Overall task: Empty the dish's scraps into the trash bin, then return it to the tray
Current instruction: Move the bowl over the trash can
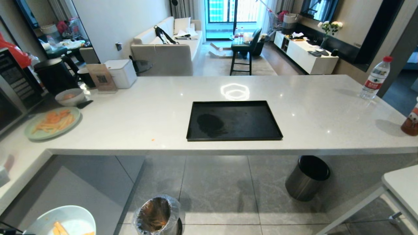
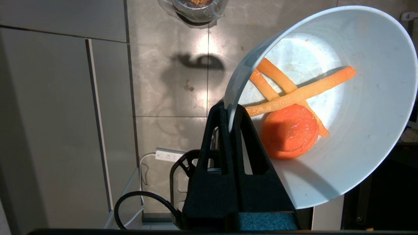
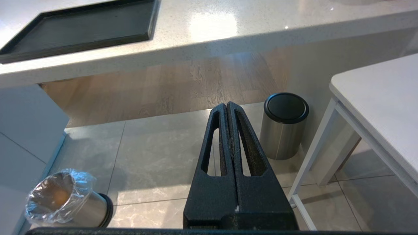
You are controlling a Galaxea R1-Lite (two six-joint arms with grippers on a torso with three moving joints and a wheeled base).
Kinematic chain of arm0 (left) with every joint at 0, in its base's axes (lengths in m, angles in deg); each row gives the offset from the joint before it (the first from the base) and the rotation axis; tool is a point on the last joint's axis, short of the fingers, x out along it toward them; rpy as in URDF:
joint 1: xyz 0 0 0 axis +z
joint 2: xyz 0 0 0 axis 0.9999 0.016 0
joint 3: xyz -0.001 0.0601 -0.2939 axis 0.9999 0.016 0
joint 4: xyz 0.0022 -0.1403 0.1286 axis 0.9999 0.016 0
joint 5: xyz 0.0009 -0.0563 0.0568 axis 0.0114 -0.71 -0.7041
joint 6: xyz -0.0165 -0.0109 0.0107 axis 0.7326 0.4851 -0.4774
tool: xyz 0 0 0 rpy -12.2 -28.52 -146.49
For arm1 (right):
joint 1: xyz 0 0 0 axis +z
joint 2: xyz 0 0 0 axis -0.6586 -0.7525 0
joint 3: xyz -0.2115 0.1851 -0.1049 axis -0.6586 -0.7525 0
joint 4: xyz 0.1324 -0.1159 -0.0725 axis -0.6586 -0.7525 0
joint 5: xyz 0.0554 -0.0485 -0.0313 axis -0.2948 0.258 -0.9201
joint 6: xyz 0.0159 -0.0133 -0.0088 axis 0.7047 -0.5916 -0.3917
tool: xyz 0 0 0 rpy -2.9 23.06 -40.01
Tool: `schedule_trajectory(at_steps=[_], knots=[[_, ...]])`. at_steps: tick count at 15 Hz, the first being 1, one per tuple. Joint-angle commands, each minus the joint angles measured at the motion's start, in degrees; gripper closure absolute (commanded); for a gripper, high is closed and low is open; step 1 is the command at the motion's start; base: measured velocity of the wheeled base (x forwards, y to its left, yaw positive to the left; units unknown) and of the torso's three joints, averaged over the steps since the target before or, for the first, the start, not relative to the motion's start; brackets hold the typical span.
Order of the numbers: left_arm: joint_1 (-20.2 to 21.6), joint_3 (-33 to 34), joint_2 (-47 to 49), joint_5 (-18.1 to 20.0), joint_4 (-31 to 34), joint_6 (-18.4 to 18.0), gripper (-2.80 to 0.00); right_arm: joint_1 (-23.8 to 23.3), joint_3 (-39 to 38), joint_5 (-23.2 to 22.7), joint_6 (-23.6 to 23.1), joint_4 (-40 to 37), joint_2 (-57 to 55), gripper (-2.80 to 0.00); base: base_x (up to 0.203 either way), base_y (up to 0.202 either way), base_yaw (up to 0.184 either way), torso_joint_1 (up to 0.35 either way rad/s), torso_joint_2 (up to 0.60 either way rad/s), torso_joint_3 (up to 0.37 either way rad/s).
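My left gripper (image 2: pixel 229 109) is shut on the rim of the dish (image 2: pixel 359 137), a small pale bowl held low over the floor; the dish (image 1: pixel 65 218) shows at the head view's lower left corner. The scraps (image 2: pixel 289 107), an orange carrot round and thin sticks, lie inside it. The trash bin (image 1: pixel 156 215), lined with a crinkly clear bag, stands on the floor beside the dish, also the trash bin (image 2: pixel 197 8) and the trash bin (image 3: pixel 62 202). The black tray (image 1: pixel 233 120) lies bare on the counter. My right gripper (image 3: pixel 226 106) hangs shut and holds nothing.
A steel cylinder with a black rim (image 1: pixel 307 178) stands under the counter at the right. On the counter's left are a green plate of scraps (image 1: pixel 52 123), a greyish bowl (image 1: pixel 69 96) and a kettle (image 1: pixel 54 75). A water bottle (image 1: pixel 375 78) stands far right. A white table (image 3: pixel 378 107) is at the right.
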Motion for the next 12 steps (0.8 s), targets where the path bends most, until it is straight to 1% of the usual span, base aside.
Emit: schedule_trajectory(at_steps=[1, 5, 12], knots=[[0.03, 0.07, 0.25, 0.05, 0.24, -0.04, 0.00, 0.01, -0.02, 0.02, 0.00, 0.02, -0.06, 0.00, 0.000, 0.000, 0.000, -0.140, 0.34, 0.220], [0.11, 0.07, 0.37, 0.05, 0.24, 0.00, 0.00, 0.01, -0.02, 0.02, 0.00, 0.02, -0.06, 0.00, 0.000, 0.000, 0.000, -0.143, 0.38, 0.240], [0.90, -0.02, 0.64, 0.05, 0.24, -0.09, 0.00, 0.01, -0.02, 0.02, 0.00, 0.02, -0.06, 0.00, 0.000, 0.000, 0.000, -0.178, 0.53, 0.348]])
